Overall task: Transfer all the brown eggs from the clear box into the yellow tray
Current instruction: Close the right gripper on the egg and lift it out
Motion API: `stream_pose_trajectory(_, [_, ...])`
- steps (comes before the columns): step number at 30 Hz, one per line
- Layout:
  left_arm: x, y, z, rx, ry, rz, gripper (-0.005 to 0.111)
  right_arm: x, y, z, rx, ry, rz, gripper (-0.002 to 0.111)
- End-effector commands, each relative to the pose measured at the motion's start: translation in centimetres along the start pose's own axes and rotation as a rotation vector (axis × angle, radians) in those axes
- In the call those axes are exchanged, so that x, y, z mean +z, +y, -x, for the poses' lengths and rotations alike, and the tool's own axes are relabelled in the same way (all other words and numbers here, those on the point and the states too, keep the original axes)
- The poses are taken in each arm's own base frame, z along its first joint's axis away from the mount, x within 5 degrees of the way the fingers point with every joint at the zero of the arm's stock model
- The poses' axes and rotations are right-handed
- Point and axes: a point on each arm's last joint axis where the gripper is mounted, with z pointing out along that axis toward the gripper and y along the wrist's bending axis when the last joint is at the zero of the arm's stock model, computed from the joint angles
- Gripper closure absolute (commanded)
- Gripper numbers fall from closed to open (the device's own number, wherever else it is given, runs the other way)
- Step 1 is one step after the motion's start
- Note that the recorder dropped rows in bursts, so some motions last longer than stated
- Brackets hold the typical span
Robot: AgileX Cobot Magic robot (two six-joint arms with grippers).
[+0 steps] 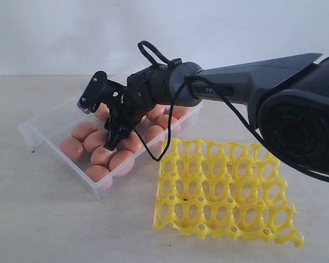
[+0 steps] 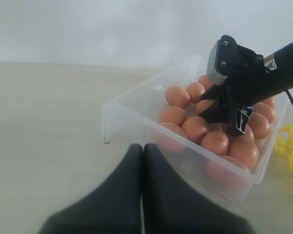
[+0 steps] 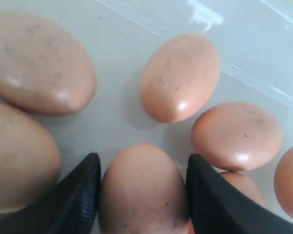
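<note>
Leftmost, the left hand hangs over the tabletop just short of the clear box, its fingers pressed together on nothing. Ahead of it the brown eggs lie crowded in that box, touching one another. They look light and rigid but brittle, with smooth rounded shells. A skewed pinch would likely let one slip and a hard one would crack it, so the safest hold seems to be across the waist, with gentle pressure.

The right hand dips into the box with its wrist pitched downward. Its fingers stand apart on either side of one egg, close against its flanks; whether they clamp it I cannot tell. Back under that hand's forearm, the yellow tray lies just beside the box, with no egg in it.
</note>
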Motion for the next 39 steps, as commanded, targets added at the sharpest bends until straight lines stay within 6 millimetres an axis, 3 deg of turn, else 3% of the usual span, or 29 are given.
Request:
stream_pose_trajectory(1, [0.0,0.0,0.1,-0.004,-0.011,0.003,0.111,-3.4,-1.5,2.4,0.237,-0.081,-0.023,0.108])
stream_pose_trajectory(10, [0.0,0.0,0.1,-0.004,-0.011,0.003,0.111,-7.8,-0.9,4.8,0.657,-0.256,0.167,0.108])
stream_pose_trajectory(12, [0.0,0.0,0.1,-0.004,-0.011,0.003,0.111,-9.8,0.0,3.4,0.692,-0.322,0.152,0.108])
stream_pose_trajectory(14, [0.0,0.0,0.1,-0.004,-0.011,0.003,0.111,-13.0,0.6,1.4,0.672,-0.352,0.078,0.108])
stream_pose_trajectory(16, [0.0,0.0,0.1,-0.004,-0.011,0.003,0.111,-18.6,1.9,-0.4,0.477,-0.414,0.082,0.108])
stream_pose_trajectory(17, [0.0,0.0,0.1,-0.004,-0.011,0.003,0.111,-19.9,2.1,-1.2,0.435,-0.427,0.069,0.108])
stream_pose_trajectory(19, [0.0,0.0,0.1,-0.004,-0.011,0.003,0.111,-21.5,1.1,-3.6,0.459,-0.341,-0.121,0.108])
stream_pose_trajectory(20, [0.0,0.0,0.1,-0.004,-0.011,0.003,0.111,-22.1,0.0,-5.2,0.469,-0.241,-0.296,0.108])
stream_pose_trajectory(22, [0.0,0.0,0.1,-0.004,-0.011,0.003,0.111,-23.1,-1.9,-7.1,0.444,-0.088,-0.588,0.108])
stream_pose_trajectory(25, [0.0,0.0,0.1,-0.004,-0.011,0.003,0.111,-24.6,-3.9,-8.3,0.467,-0.038,-0.875,0.108])
stream_pose_trajectory(29, [0.0,0.0,0.1,-0.004,-0.011,0.003,0.111,-26.1,-6.6,-9.0,0.711,-0.305,-1.050,0.108])
stream_pose_trajectory(33, [0.0,0.0,0.1,-0.004,-0.011,0.003,0.111,-26.8,-8.8,-10.1,1.265,-0.740,-0.954,0.108])
stream_pose_trajectory(35, [0.0,0.0,0.1,-0.004,-0.011,0.003,0.111,-26.4,-9.5,-10.9,1.445,-0.833,-0.818,0.108])
stream_pose_trajectory(36, [0.0,0.0,0.1,-0.004,-0.011,0.003,0.111,-25.8,-9.8,-11.0,1.430,-0.825,-0.740,0.108])
stream_pose_trajectory(39, [0.0,0.0,0.1,-0.004,-0.011,0.003,0.111,-24.2,-10.0,-10.7,1.097,-0.744,-0.527,0.108])
